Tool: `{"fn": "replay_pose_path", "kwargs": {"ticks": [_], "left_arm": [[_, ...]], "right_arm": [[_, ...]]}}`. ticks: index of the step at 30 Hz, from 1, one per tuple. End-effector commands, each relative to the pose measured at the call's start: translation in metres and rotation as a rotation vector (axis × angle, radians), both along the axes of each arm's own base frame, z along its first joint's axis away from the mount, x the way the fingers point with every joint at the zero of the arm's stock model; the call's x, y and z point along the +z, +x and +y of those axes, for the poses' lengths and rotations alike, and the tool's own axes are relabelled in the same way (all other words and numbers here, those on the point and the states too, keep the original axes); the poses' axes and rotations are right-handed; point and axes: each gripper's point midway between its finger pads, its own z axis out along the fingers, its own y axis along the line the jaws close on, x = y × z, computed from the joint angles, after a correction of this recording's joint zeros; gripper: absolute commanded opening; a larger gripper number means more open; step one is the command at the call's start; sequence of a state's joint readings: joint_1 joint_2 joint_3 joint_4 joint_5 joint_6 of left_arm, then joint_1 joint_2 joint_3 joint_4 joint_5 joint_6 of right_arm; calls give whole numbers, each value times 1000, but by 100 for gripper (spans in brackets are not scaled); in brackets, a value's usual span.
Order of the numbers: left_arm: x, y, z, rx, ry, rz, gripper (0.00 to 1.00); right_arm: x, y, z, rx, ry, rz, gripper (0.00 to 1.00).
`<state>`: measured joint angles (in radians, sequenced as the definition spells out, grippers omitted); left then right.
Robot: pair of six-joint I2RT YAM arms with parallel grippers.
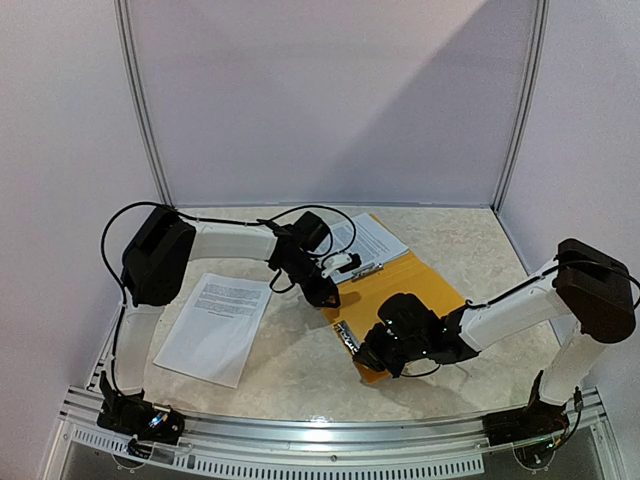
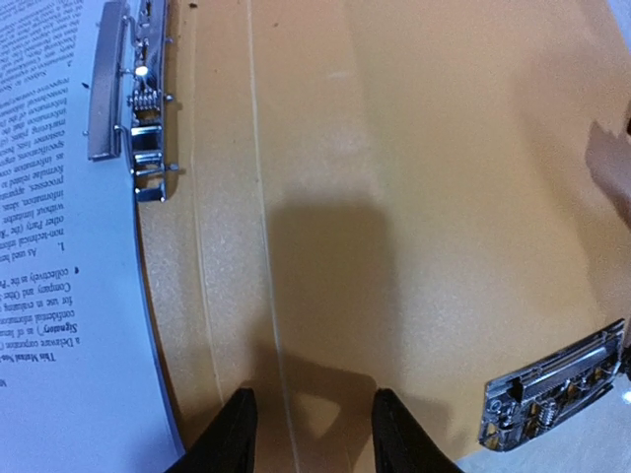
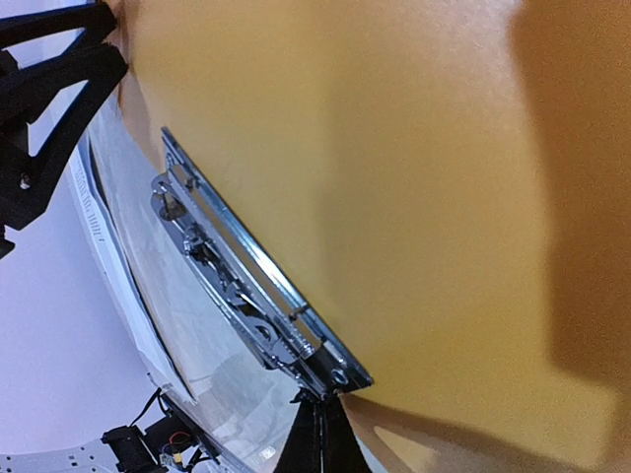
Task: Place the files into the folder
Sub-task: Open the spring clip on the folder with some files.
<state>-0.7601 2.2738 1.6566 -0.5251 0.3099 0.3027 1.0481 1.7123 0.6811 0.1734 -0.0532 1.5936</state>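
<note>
The orange folder [image 1: 415,290] lies open in the middle of the table. One printed file sheet [image 1: 215,325] rests on the table to its left. Another sheet [image 1: 372,238] sits at the folder's far edge by a metal clip [image 1: 367,270]. My left gripper [image 1: 325,290] hovers low over the folder [image 2: 394,197], open, with nothing between its fingers [image 2: 232,439]. The sheet [image 2: 59,246] and clip [image 2: 133,89] lie to its left. My right gripper [image 3: 317,443] is shut, its tips against the end of a second metal clip [image 3: 246,286] at the folder's [image 3: 394,177] near corner.
White walls with metal corner posts [image 1: 140,100] close in the table at the back and sides. An aluminium rail [image 1: 330,435] carrying both arm bases runs along the near edge. Black cables [image 1: 115,240] loop beside the left arm.
</note>
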Motion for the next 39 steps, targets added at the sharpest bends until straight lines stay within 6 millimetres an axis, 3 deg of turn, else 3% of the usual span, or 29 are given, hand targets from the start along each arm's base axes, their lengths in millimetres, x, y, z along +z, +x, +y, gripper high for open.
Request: {"fn": "replay_pose_path", "kwargs": {"ticks": [1, 11, 18, 23, 28, 31, 34, 39], "left_arm": [[-91, -54, 50, -9, 273, 197, 42], [-97, -57, 55, -27, 307, 196, 40], [-99, -57, 55, -35, 312, 198, 40], [-99, -58, 56, -37, 315, 200, 40], [-101, -58, 55, -38, 318, 205, 40], [-99, -58, 55, -40, 317, 207, 40], [-89, -62, 49, -68, 296, 228, 41], [-46, -60, 30, -146, 205, 224, 45]], "right_arm": [[-75, -32, -81, -100, -282, 161, 0], [-57, -15, -94, -213, -281, 72, 0], [-25, 3, -75, -171, -307, 10, 0], [-6, 11, -76, -169, -316, -36, 0], [5, 16, -75, -164, -293, -66, 0], [3, 16, -71, -150, -267, -63, 0], [-2, 18, -71, -162, -229, -70, 0], [22, 29, -51, -88, -167, -139, 8]]}}
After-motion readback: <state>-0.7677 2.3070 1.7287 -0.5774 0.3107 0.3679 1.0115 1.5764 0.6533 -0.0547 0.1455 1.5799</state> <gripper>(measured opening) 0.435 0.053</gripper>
